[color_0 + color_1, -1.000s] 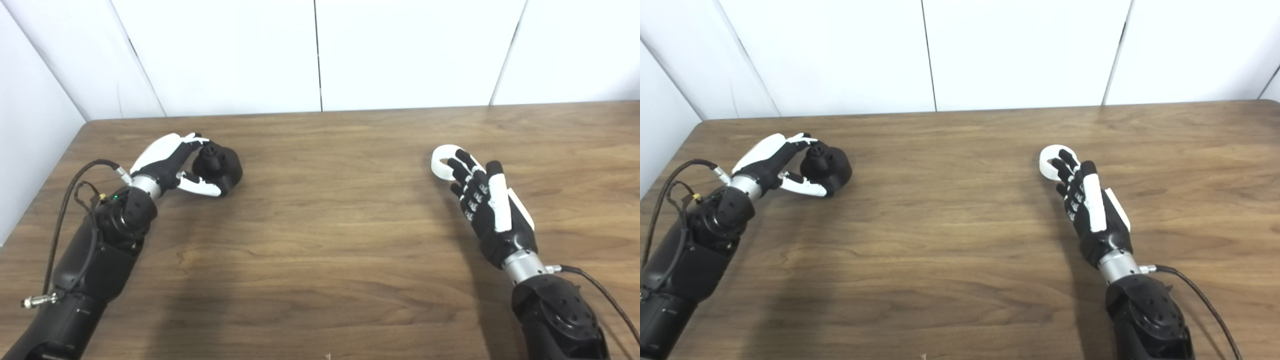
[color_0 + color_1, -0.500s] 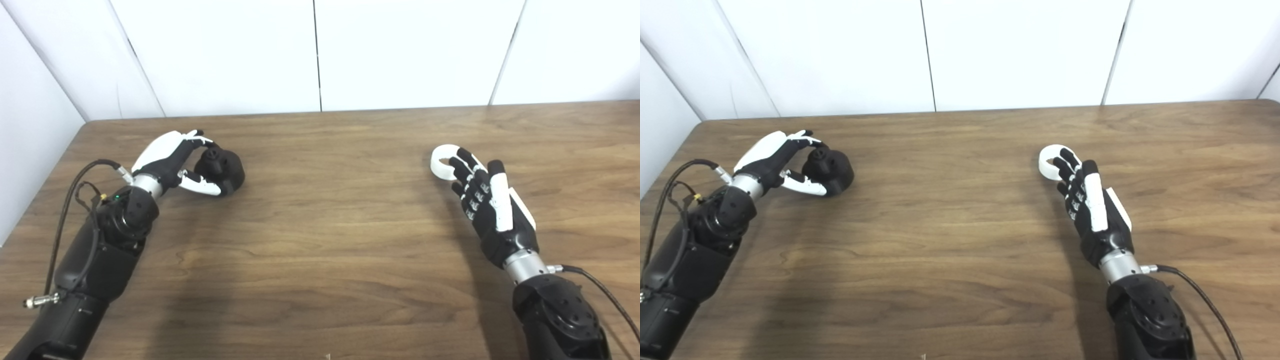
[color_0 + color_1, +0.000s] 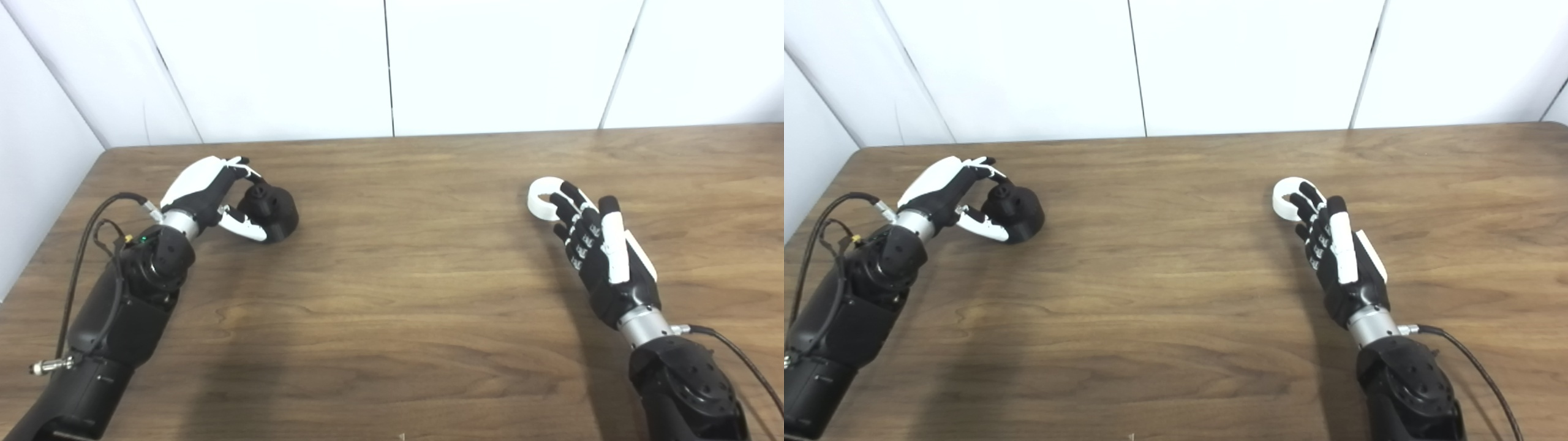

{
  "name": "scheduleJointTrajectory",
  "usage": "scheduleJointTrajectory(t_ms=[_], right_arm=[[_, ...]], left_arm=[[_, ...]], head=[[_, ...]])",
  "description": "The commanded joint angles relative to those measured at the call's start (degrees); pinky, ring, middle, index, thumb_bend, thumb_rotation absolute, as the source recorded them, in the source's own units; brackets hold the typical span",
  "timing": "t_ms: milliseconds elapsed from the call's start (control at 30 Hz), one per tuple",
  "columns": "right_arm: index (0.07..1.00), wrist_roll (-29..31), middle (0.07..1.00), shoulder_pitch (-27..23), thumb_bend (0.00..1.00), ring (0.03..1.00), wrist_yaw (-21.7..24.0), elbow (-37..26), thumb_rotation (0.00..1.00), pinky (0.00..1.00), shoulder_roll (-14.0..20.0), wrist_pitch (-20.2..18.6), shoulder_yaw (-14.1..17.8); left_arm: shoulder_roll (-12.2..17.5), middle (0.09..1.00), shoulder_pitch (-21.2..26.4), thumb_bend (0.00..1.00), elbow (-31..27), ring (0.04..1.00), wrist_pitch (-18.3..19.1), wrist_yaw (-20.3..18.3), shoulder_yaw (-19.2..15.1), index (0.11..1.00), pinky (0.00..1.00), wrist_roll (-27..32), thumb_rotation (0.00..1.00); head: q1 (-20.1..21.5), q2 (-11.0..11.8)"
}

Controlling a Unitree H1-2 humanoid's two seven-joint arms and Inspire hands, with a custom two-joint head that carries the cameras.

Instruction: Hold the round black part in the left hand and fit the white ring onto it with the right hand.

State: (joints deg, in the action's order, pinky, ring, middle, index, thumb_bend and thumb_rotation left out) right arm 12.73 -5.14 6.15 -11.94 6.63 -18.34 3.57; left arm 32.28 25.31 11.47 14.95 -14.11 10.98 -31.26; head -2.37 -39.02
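Apparently readying a lift, the left robot hand [image 3: 211, 193] curls around the round black part [image 3: 269, 205] near the bench's [image 3: 392, 275] left edge; the right robot hand [image 3: 597, 251], fingers apart, hovers above the white ring [image 3: 542, 197]

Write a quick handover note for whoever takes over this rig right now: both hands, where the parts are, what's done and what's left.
Left hand: fingers curled around the round black part at the table's left side; the part looks to be resting on the wood, and a firm grip cannot be confirmed.
Right hand: fingers extended, tips in the air over the white ring, which lies flat on the table at the right; not gripped.
Done: the left hand has reached its part; the right hand is still above the ring.
Left: secure and lift the black part, grasp the ring, bring the two together across the wide gap, and fit the ring on.
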Motion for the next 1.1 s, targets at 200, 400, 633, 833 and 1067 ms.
scheduleJointTrajectory(t_ms=[200,400,633,833,1067], right_arm=[[0.949,1.36,0.941,-2.15,0.68,1.000,0.54,-2.52,1.00,1.00,0.53,-0.51,0.59],[0.955,1.36,0.949,-2.23,0.68,1.000,0.63,-2.58,1.00,1.00,0.69,-0.61,0.45],[0.957,1.49,0.949,-2.26,0.69,1.000,0.62,-3.03,1.00,1.00,0.78,-1.41,0.41],[0.958,1.19,0.946,-2.21,0.69,1.000,0.48,-3.32,1.00,1.00,0.81,-1.84,0.34],[0.964,1.07,0.946,-2.21,0.68,1.000,0.54,-3.60,1.00,1.00,0.62,-2.15,0.12]], left_arm=[[0.75,0.963,1.97,0.82,-1.22,1.000,-0.22,0.26,-0.56,0.634,1.00,-0.10,0.07],[0.41,0.960,1.79,0.82,-1.21,1.000,-0.48,0.74,-0.93,0.628,0.99,0.15,0.06],[0.28,0.967,1.16,0.83,-1.94,1.000,-0.99,0.69,-0.94,0.620,0.97,0.30,0.07],[0.40,0.951,0.31,0.83,-3.56,1.000,-0.62,0.16,-0.14,0.615,0.99,-0.53,0.07],[0.50,0.933,-1.20,0.84,-5.07,1.000,-1.75,0.27,-0.01,0.616,0.98,-0.13,0.08]], head=[[-0.16,-0.11],[-0.13,-0.14],[0.08,-0.43],[0.08,-0.52],[0.35,-0.90]])
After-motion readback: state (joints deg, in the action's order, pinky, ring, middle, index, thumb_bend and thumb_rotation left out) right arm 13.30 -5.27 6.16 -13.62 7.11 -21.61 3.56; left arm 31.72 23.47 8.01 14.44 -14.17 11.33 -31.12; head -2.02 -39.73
